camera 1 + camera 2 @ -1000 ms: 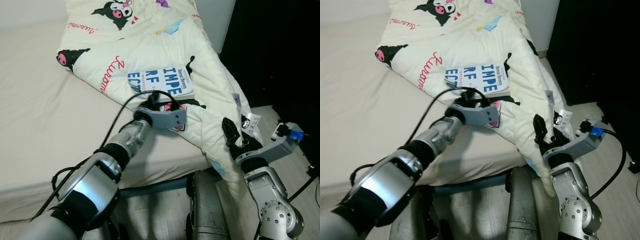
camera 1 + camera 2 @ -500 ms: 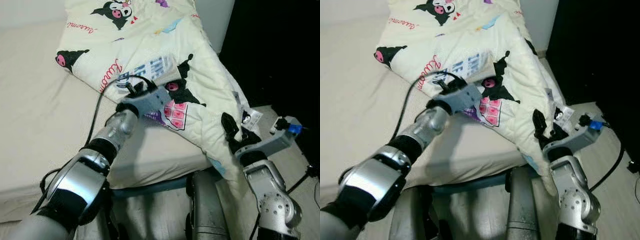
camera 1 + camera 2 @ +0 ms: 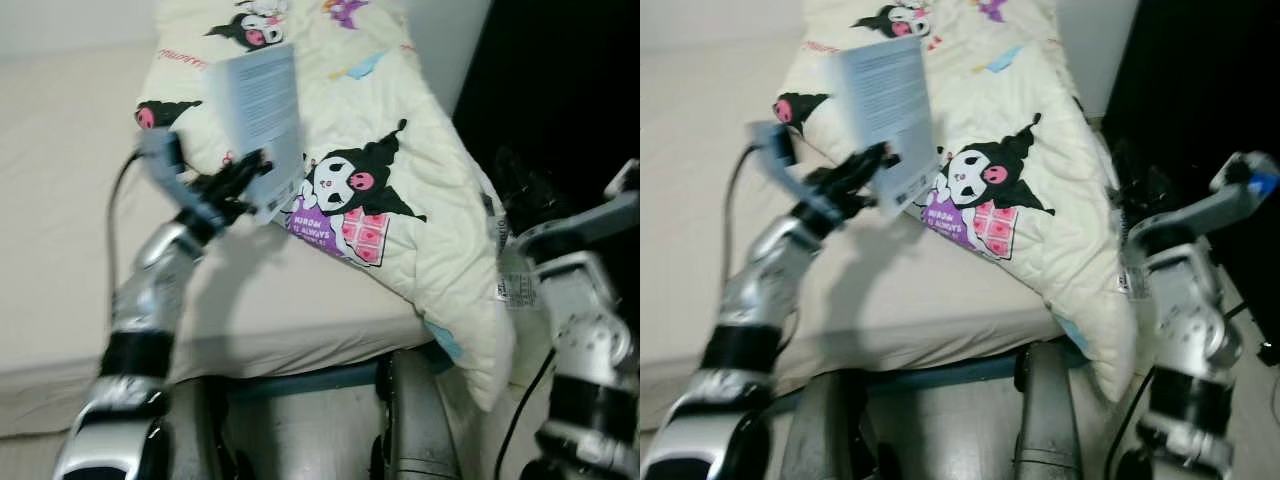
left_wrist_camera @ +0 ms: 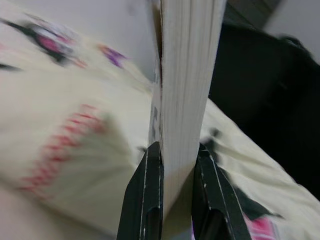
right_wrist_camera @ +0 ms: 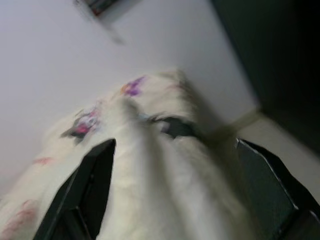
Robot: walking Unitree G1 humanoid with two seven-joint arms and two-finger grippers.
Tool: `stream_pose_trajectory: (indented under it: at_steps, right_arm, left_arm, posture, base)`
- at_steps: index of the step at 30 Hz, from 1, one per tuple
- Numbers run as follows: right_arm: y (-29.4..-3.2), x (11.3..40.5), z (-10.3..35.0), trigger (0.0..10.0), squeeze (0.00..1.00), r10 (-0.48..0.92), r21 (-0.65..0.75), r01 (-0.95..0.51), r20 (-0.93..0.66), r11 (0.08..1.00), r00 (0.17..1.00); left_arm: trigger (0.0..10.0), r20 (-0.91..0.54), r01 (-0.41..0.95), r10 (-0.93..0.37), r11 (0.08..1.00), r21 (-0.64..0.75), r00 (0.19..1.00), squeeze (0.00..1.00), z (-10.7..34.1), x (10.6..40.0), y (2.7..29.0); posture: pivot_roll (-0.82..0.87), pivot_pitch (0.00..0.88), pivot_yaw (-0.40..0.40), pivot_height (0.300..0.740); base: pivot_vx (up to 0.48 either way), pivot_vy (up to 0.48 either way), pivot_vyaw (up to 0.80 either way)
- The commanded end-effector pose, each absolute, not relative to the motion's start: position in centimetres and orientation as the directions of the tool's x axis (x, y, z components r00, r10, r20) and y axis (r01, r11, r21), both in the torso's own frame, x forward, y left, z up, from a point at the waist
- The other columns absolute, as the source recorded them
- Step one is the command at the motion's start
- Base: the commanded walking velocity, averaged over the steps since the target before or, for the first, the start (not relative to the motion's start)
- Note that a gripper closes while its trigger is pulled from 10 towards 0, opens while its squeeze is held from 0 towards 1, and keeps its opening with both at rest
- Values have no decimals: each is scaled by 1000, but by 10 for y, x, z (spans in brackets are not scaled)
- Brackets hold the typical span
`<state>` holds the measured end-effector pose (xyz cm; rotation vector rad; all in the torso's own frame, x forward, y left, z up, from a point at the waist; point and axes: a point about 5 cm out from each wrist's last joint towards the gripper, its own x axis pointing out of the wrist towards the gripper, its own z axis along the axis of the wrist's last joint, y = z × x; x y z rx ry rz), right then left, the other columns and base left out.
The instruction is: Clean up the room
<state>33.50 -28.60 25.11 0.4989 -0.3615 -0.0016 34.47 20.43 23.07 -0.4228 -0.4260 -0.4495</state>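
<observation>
My left gripper (image 3: 243, 176) is shut on a white paperback book (image 3: 258, 110) and holds it upright in the air above the left part of the quilt. In the left wrist view the book's page edge (image 4: 185, 75) stands clamped between the two black fingers (image 4: 149, 195). The cream quilt (image 3: 400, 130) with cartoon characters lies spread over the right side of the bed. My right gripper (image 5: 175, 145) is open, fingers wide apart, raised beside the quilt's right edge near the bed corner.
The bare beige mattress (image 3: 60, 230) stretches to the left. A dark wardrobe or doorway (image 3: 560, 80) stands right of the bed. The quilt's corner with a white tag (image 3: 510, 285) hangs over the bed edge. My own legs (image 3: 410, 420) are against the bed front.
The left gripper has lifted the book off the quilt and swung it up to the left until it stands upright. The right arm has risen higher beside the quilt.
</observation>
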Motion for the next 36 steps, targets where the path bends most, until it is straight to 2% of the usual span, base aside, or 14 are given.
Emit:
stream_pose_trajectory:
  at_steps: [1,5,6,7,8,9,17,21,28,29,30,31,33,36]
  right_arm:
    - [-291,341,233,10000,0,-113,475,-33,275,879,955]
    - [-311,345,222,10000,0,-154,493,23,227,870,962]
    - [-318,346,217,10000,267,-151,500,25,213,866,965]
    - [-318,346,217,10000,267,-151,500,25,213,866,965]
    - [-320,347,214,10000,1000,-110,496,-13,217,868,970]
    - [-319,346,212,10000,1000,-42,508,-85,233,857,972]
    - [-323,346,204,10000,1000,1,513,-110,208,851,978]
    - [-319,339,199,10000,1000,155,539,-278,262,795,953]
    - [-324,336,187,10000,1000,193,568,-285,218,772,957]
    - [-322,337,180,10000,702,196,562,-247,150,789,969]
    - [-321,339,173,10000,314,178,545,-193,80,816,981]
    - [-321,341,168,10000,0,147,531,-136,22,837,989]
    - [-320,343,165,10000,0,133,522,-110,-6,846,991]
    - [-308,349,170,10000,0,188,549,-180,43,816,981]
  left_arm:
    - [0,529,494,-298,824,-277,794,0,243,337,216]
    - [0,527,473,-278,835,-281,803,0,246,326,228]
    - [0,519,452,-270,853,-262,811,0,249,321,234]
    - [0,519,452,-270,853,-262,811,0,249,321,234]
    - [0,514,415,-241,873,-257,823,0,256,316,242]
    - [0,517,349,-182,904,-247,837,0,267,312,254]
    - [0,516,260,-96,931,-256,851,0,283,308,265]
    - [0,504,224,-70,942,-250,861,0,291,307,267]
    - [0,479,210,-64,943,-256,875,0,291,306,266]
    - [0,474,210,-66,944,-256,878,0,291,306,264]
    - [0,472,210,-68,944,-255,879,0,291,306,263]
    - [0,471,210,-68,944,-256,880,0,291,306,263]
    - [0,470,209,-67,944,-256,880,0,292,306,263]
    - [0,474,205,-68,948,-244,878,0,296,305,262]
  posture:
    - [-31,217,1,485]
    - [17,242,-6,485]
    - [27,251,-8,485]
    - [27,251,-8,485]
    - [28,265,-5,485]
    - [29,279,-8,485]
    - [37,312,-6,485]
    - [42,329,5,485]
    - [41,339,12,485]
    - [41,341,13,485]
    - [41,341,13,485]
    - [41,341,13,485]
    - [41,341,13,485]
    - [46,341,13,485]
  base:
    - [0,0,0]
    - [0,0,0]
    - [0,0,0]
    - [0,0,0]
    - [0,0,0]
    - [0,0,0]
    - [0,0,0]
    - [0,0,0]
    - [0,0,0]
    - [0,0,0]
    - [0,0,0]
    - [0,0,0]
    - [0,0,0]
    - [0,0,0]
